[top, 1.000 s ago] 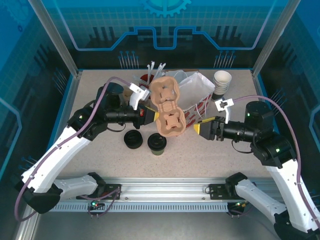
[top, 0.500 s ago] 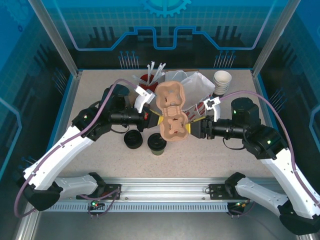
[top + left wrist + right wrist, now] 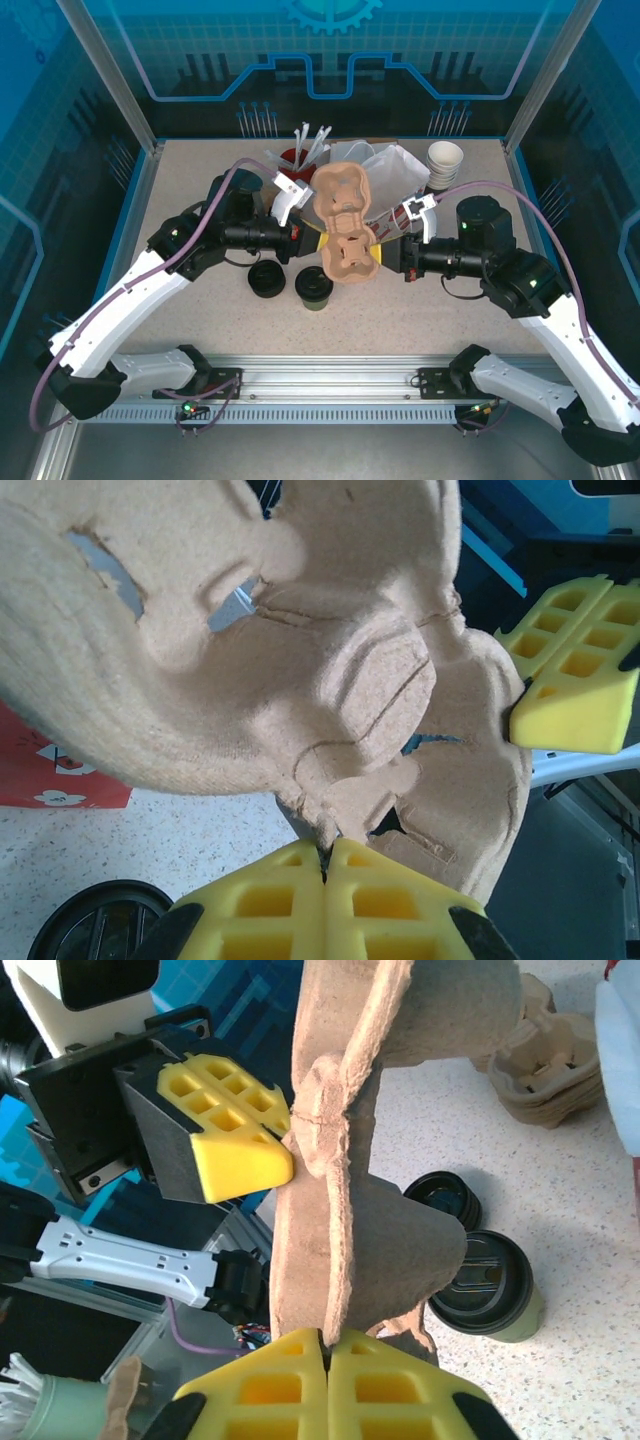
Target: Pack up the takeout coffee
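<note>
A brown pulp cup carrier (image 3: 345, 225) hangs tilted above the table between both arms. My left gripper (image 3: 308, 236) is shut on the carrier's (image 3: 300, 650) thin edge, yellow pads pinched together (image 3: 326, 852). From the other side my right gripper (image 3: 392, 255) is shut on the carrier's (image 3: 350, 1240) opposite rim (image 3: 324, 1340). The takeout coffee (image 3: 313, 288), a small dark cup with a black lid, stands on the table below the carrier and shows past it in the right wrist view (image 3: 490, 1285). Neither gripper touches it.
A low stack of black lids (image 3: 266, 278) sits left of the coffee. The red-and-white paper bag (image 3: 395, 180) stands behind the carrier, with lidless cups (image 3: 444, 160) at the back right and stirrers (image 3: 305, 140) at the back. More pulp carriers (image 3: 545, 1070) lie stacked on the table.
My right gripper has moved left to the carrier and shut on its rim. The carrier has swung a little more upright. The left gripper kept its grip.
</note>
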Controlling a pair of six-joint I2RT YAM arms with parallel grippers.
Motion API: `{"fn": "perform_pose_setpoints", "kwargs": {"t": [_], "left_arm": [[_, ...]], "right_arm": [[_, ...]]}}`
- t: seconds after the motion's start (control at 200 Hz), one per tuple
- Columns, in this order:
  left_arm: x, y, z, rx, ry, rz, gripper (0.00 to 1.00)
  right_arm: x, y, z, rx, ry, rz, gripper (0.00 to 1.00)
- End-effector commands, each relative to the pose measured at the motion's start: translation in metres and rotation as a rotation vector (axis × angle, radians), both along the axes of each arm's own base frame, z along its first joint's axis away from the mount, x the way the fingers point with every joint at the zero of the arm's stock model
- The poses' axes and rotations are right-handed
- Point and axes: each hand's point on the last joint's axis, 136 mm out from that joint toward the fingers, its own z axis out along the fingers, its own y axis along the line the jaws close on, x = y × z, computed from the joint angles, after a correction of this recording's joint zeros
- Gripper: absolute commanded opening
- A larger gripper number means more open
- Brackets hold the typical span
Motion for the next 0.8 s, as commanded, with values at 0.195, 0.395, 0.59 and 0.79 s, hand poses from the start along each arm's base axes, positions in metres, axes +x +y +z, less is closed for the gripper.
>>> {"fn": "perform_pose_setpoints", "kwargs": {"t": [0.195,0.395,0.59,0.79], "left_arm": [[-0.011,0.006,0.031,-0.049,-0.126,-0.025,0.44],[-0.025,0.018,0.052,-0.074,-0.245,-0.042,0.57],[-0.032,0.027,0.057,-0.062,-0.311,-0.048,0.60],[-0.035,0.027,0.053,-0.053,-0.335,-0.065,0.60]], "right_arm": [[0.001,-0.013,0.006,-0.013,-0.051,-0.077,0.00],[0.000,-0.029,-0.002,-0.052,-0.033,-0.156,0.00],[-0.001,-0.035,-0.015,-0.082,0.042,-0.190,0.00],[-0.002,-0.025,-0.022,-0.086,0.102,-0.154,0.00]]}}
